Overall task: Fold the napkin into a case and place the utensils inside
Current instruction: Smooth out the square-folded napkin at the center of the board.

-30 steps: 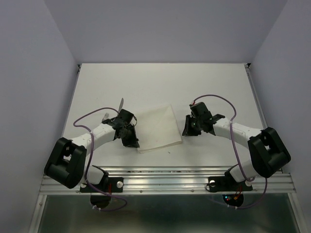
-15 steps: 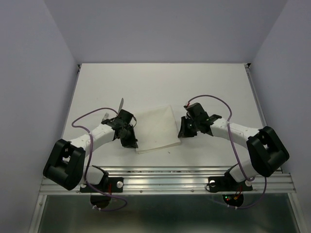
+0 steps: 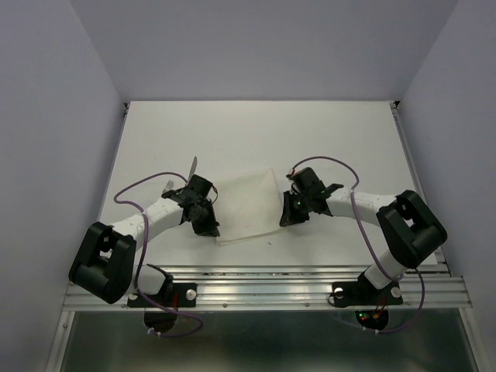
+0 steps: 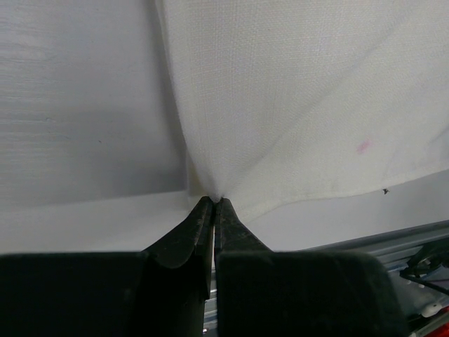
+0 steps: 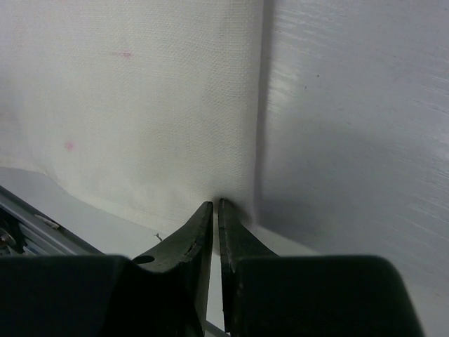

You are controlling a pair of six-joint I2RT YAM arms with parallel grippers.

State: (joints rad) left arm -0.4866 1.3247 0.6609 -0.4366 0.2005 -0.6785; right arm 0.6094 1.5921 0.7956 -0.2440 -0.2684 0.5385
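Moved in: right gripper (image 5: 215,205) now clamps napkin (image 3: 246,203) near-right corner, by table (image 3: 349,139) near edge; left gripper (image 4: 214,201) clamps near-left; sheet spans between.

white tabletop (image 3: 256,132) between pale lavender walls (image 3: 54,116), aluminium rail (image 3: 263,288) along its near edge

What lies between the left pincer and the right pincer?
Only the napkin, clearest in the top view. The left pincer and the right pincer each pinch one near corner.
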